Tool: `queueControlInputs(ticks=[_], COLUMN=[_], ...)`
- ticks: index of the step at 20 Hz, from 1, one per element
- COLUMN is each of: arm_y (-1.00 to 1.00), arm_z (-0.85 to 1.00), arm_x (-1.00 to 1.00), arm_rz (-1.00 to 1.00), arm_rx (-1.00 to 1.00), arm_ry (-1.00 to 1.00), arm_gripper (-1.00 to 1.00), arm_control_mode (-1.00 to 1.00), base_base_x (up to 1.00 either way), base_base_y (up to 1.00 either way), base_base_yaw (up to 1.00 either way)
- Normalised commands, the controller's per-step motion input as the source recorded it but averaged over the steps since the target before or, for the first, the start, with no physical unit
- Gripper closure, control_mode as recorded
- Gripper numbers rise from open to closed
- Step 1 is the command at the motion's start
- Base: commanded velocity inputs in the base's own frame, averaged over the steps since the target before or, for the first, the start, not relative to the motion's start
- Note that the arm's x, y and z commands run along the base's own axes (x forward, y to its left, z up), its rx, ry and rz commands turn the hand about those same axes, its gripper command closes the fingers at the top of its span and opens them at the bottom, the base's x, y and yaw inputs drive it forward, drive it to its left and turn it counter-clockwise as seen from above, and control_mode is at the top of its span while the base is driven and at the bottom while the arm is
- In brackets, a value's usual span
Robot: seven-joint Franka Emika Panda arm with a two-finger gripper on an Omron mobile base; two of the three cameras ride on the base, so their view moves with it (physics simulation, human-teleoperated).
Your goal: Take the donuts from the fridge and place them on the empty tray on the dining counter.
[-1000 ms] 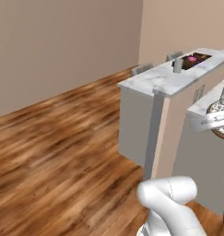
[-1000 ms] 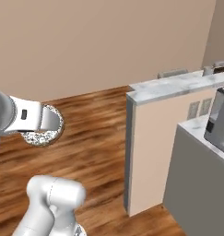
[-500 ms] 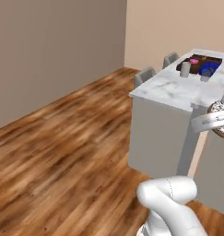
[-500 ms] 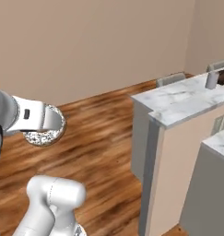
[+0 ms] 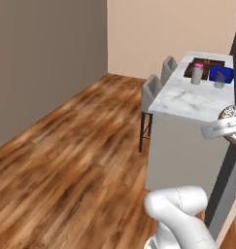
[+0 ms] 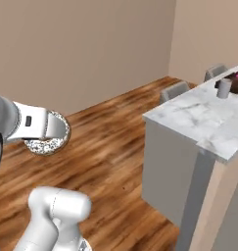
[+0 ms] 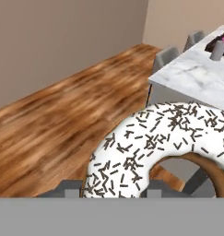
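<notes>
Two-finger gripper (image 6: 48, 139) was clamped on the brown ring donut with pale speckled icing (image 7: 164, 147), above wood floor (image 5: 66, 155). White marble-look dining counter (image 6: 208, 117) stood well apart

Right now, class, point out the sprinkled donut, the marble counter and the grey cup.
White-iced sprinkled ring donut (image 7: 145, 143), hand view, icing.
White marble dining counter (image 6: 203, 120), right base view, top.
Small grey cup (image 5: 196, 75), left base view, side.

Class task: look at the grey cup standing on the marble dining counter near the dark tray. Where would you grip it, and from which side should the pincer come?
Judging by its shape, grip the grey cup across its upright round wall, about mid-height, coming in level from the open marble side of the dining counter. The dark tray crowds its far side, so that side looks worse.
</notes>
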Motion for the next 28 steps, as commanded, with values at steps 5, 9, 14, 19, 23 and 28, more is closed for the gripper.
queueControlInputs(ticks=[5, 9, 14, 19, 23, 28], arm_y=[0.0, 0.0, 0.0, 0.0, 0.0, 0.0], arm_z=[0.0, 0.0, 0.0, 0.0, 0.0, 0.0], arm_x=[0.0, 0.0, 0.0, 0.0, 0.0, 0.0], arm_rz=[0.0, 0.0, 0.0, 0.0, 0.0, 0.0], arm_rx=[0.0, 0.0, 0.0, 0.0, 0.0, 0.0], arm_ry=[0.0, 0.0, 0.0, 0.0, 0.0, 0.0], arm_gripper=[1.0, 1.0, 1.0, 1.0, 1.0, 1.0], arm_control_mode=[1.0, 1.0, 1.0, 1.0, 1.0, 1.0], base_base_x=[0.8, 0.88, 1.0, 0.85, 0.39, 0.61], base_base_y=[1.0, 1.0, 1.0, 0.85, 0.43, 0.6], base_base_yaw=[-0.05, 0.06, -0.14, -0.64, -0.94, -0.87])
